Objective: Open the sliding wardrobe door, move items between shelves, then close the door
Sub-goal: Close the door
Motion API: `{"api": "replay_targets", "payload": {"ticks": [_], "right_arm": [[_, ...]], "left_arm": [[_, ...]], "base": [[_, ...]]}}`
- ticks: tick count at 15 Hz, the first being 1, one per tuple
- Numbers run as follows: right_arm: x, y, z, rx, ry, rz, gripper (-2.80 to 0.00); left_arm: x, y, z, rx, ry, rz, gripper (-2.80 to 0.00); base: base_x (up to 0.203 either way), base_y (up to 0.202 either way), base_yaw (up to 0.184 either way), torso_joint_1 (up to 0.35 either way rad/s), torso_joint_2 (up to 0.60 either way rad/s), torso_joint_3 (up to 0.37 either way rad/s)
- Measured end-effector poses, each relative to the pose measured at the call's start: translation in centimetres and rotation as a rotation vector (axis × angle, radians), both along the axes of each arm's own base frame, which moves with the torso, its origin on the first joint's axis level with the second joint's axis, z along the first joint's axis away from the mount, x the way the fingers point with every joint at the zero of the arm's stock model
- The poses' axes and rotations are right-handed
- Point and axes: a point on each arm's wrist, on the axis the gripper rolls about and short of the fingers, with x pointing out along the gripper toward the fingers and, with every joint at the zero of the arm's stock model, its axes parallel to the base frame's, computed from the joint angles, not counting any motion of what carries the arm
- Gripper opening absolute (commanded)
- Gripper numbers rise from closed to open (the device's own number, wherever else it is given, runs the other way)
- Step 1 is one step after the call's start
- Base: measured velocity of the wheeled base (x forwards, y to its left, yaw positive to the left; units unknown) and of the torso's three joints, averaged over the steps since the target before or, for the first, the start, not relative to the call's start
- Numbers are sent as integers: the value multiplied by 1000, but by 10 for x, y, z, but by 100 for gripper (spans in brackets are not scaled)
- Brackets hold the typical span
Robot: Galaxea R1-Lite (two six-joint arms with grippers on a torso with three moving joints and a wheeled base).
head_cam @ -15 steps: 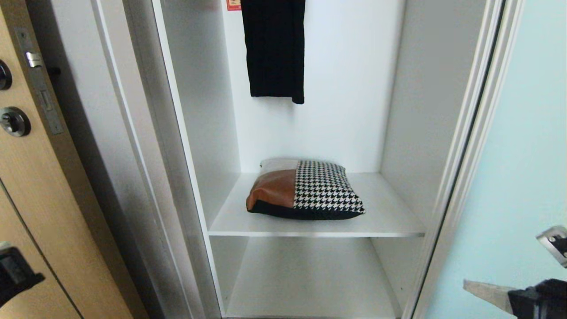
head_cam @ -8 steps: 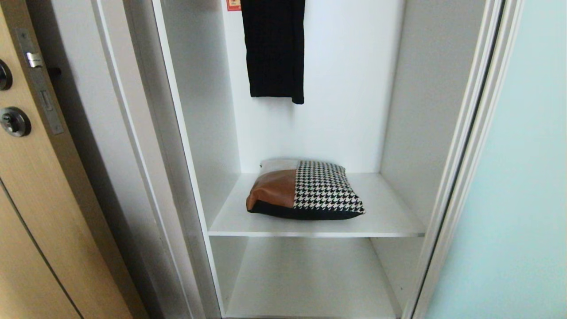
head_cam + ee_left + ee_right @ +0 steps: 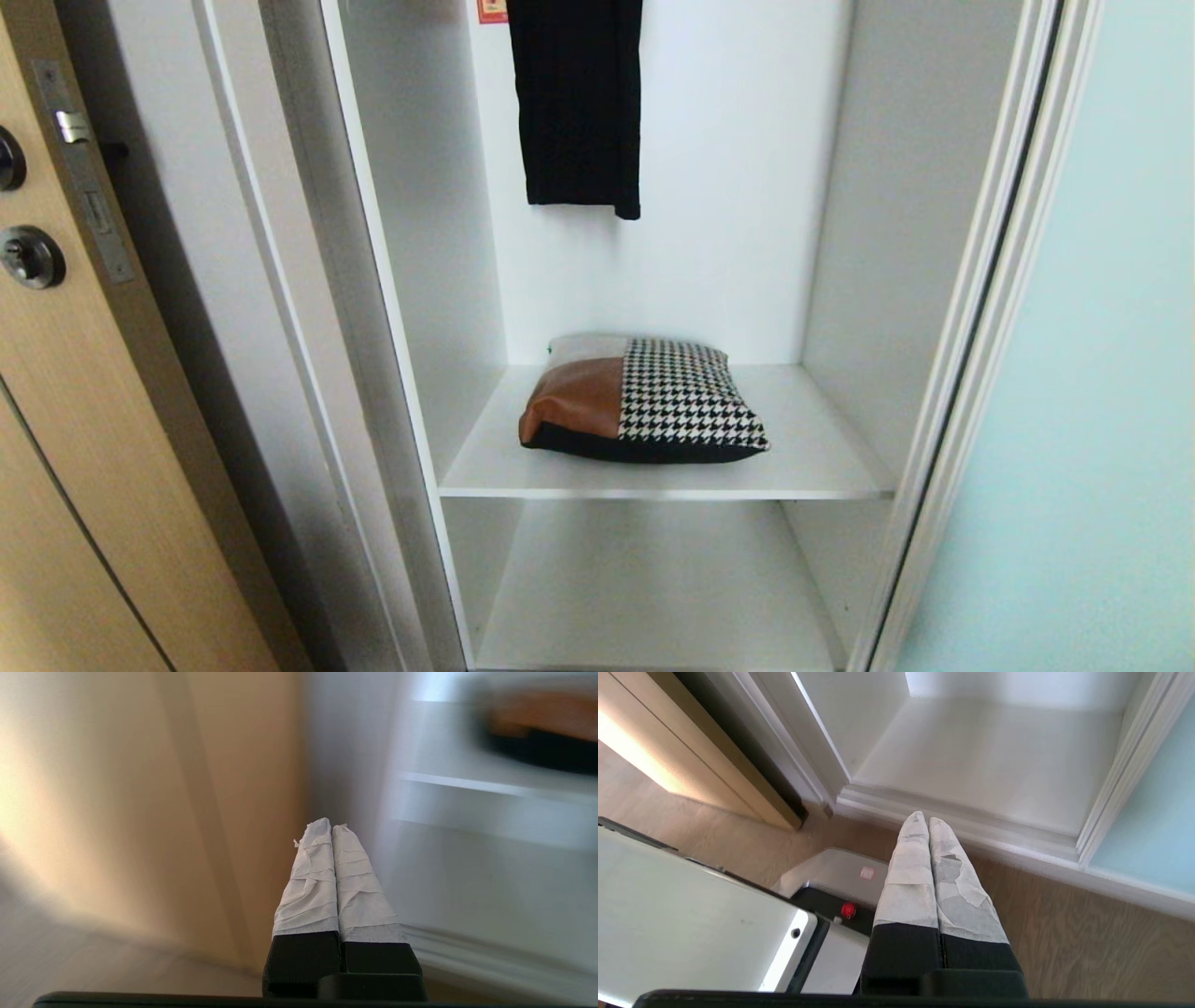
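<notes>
Head view shows the wardrobe standing open: the frosted pale blue-green glass sliding wardrobe door point(image 3: 1102, 392), edged in a thin silver-white frame, fills the right side of the frame. At centre, a flat soft cushion-like bag point(image 3: 644, 403) of tan-brown leather and black-and-white houndstooth fabric (black along its underside) lies on the upper white shelf board point(image 3: 822, 457), with the lower white shelf board point(image 3: 653, 588) bare beneath it. A black garment point(image 3: 579, 103) hangs at top centre, and a light wood door point(image 3: 84, 448) takes the left edge. Neither arm appears here. In the left wrist view the left gripper point(image 3: 331, 827) has its white-wrapped fingers pressed together on nothing. In the right wrist view the right gripper point(image 3: 927, 820) is likewise closed and empty, pointing down at the wooden floor point(image 3: 1064, 933) before the wardrobe's base.
</notes>
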Motion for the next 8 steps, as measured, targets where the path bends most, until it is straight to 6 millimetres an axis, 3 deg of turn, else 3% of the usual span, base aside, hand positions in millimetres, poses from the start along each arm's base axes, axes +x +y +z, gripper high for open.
{"api": "replay_targets", "payload": {"ticks": [3, 8], "right_arm": [[-12, -2, -10, 2, -32, 7, -280], [-16, -2, -13, 8, -69, 0, -280]], "left_arm": [[-9, -4, -9, -23, -43, -153, -280], [-11, -4, -11, -14, -104, -166, -280]], "base": [[0, 0, 0, 0, 0, 0], [0, 0, 0, 0, 0, 0]]}}
